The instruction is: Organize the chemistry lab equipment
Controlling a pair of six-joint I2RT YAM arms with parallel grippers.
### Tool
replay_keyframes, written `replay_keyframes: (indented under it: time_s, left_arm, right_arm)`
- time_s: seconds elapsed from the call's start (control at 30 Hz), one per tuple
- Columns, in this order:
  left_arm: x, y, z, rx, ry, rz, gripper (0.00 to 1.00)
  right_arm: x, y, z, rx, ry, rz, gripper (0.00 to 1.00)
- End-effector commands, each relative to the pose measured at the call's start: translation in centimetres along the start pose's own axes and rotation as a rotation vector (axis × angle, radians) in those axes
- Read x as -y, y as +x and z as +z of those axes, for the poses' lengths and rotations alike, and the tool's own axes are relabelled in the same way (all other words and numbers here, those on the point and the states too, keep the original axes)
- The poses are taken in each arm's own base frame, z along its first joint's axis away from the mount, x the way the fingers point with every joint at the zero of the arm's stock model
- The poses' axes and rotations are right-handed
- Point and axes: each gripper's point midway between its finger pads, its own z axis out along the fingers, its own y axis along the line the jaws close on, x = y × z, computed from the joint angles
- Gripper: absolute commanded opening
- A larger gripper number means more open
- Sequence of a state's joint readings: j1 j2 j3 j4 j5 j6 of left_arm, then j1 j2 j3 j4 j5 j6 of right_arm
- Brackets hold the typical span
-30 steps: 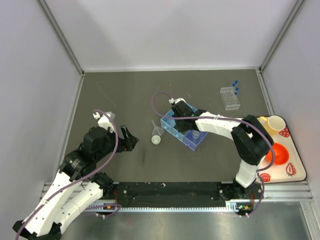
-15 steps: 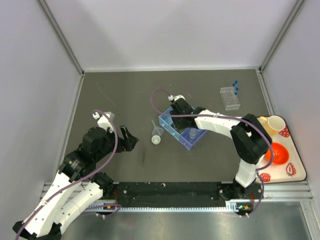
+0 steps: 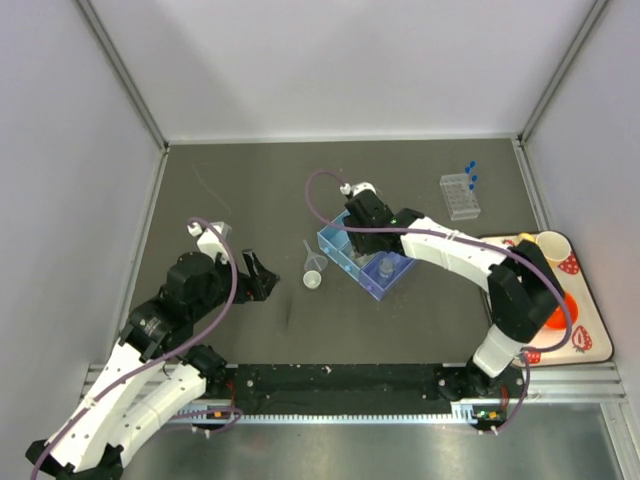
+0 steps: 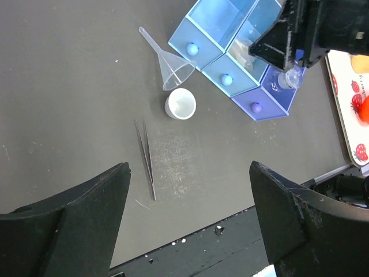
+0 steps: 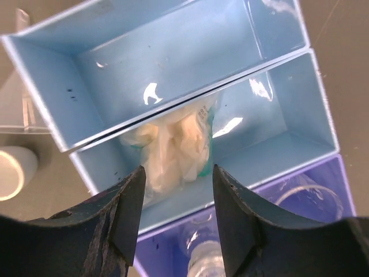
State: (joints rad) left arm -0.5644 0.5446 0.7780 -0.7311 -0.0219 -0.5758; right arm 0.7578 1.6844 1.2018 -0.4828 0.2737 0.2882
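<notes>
Clear bag (image 5: 167,144) lies in the middle drawer (image 5: 277,135), beneath the right gripper (image 5: 177,173).

White-and-black arms (image 3: 450,250) carry looping purple cables (image 3: 309,195).

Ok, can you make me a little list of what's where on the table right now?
Blue box: three parts side by side
Middle part: pale bag
Purple part: clear beaker
Beside the box: funnel, white cup, tweezers
Far right corner: tube rack
Right tool: open, above the middle part
Left tool: open, holding nothing
</notes>
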Motion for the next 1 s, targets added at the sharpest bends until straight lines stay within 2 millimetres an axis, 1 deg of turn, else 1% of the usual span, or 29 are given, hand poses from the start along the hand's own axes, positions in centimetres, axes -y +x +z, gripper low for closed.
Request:
replay_keyframes:
  time_s: [0.0, 0.03, 0.1, 0.13, 0.23, 0.27, 0.33, 0.37, 0.43, 0.47, 0.57, 0.6, 0.67, 0.7, 0.8, 0.83, 0.97]
  left_arm:
    - [0.9, -0.9, 0.3, 0.033, 0.038, 0.002, 0.9]
    - [0.9, -0.9, 0.3, 0.034, 0.039, 0.004, 0.9]
    - [0.7, -0.8, 0.3, 0.032, 0.034, 0.004, 0.89]
    - [0.7, -0.8, 0.3, 0.032, 0.033, 0.004, 0.89]
    - [0.6, -0.9, 0.3, 0.036, 0.03, 0.002, 0.89]
    - [0.7, -0.9, 0.1, 0.041, 0.034, 0.004, 0.9]
    - [0.9, -1.1, -0.2, 0.05, 0.042, 0.003, 0.89]
    - [0.9, -1.2, -0.4, 0.053, 0.046, 0.002, 0.89]
    - [1.0, -1.2, -0.8, 0.056, 0.05, 0.003, 0.89]
    - [0.9, -1.2, -0.8, 0.054, 0.048, 0.005, 0.89]
    - [1.0, -1.1, -1.1, 0.052, 0.051, 0.004, 0.89]
    - [0.9, -1.0, -1.1, 0.048, 0.048, 0.002, 0.89]
    - [0.9, -0.9, -1.2, 0.051, 0.05, 0.001, 0.89]
    - [0.9, -0.9, -1.3, 0.052, 0.051, 0.0, 0.89]
    - [0.8, -0.9, -1.7, 0.059, 0.052, 0.0, 0.89]
    - [0.8, -1.0, -1.8, 0.062, 0.054, 0.0, 0.89]
    - [0.6, -0.9, -2.0, 0.061, 0.048, 0.006, 0.89]
  right_arm:
    - [-0.5, -5.0, -6.0, 0.164, 0.001, -0.013, 0.51]
    - [-1.1, -4.8, -6.7, 0.166, -0.009, -0.032, 0.52]
    - [-2.0, -5.4, -8.1, 0.192, -0.029, -0.048, 0.53]
    - [-2.8, -5.5, -9.1, 0.206, -0.049, -0.06, 0.53]
    - [-4.2, -5.4, -10.5, 0.222, -0.096, -0.064, 0.54]
    - [-5.0, -5.2, -10.9, 0.222, -0.119, -0.066, 0.54]
    - [-6.1, -4.7, -11.1, 0.211, -0.158, -0.076, 0.55]
    - [-7.0, -4.3, -11.0, 0.199, -0.178, -0.086, 0.55]
    - [-8.0, -3.7, -10.9, 0.182, -0.201, -0.099, 0.55]
    - [-8.8, -3.2, -10.3, 0.163, -0.208, -0.112, 0.55]
    - [-10.8, -2.1, -9.4, 0.137, -0.229, -0.131, 0.55]
    - [-11.8, -1.4, -8.4, 0.111, -0.232, -0.147, 0.55]
    - [-12.7, -1.0, -7.5, 0.092, -0.235, -0.146, 0.55]
    - [-13.2, -0.4, -6.3, 0.068, -0.225, -0.16, 0.55]
    - [-13.7, -0.3, -5.1, 0.056, -0.205, -0.169, 0.55]
    - [-13.9, 0.1, -4.3, 0.041, -0.196, -0.175, 0.55]
    - [-14.1, -0.1, -3.0, 0.048, -0.163, -0.169, 0.54]
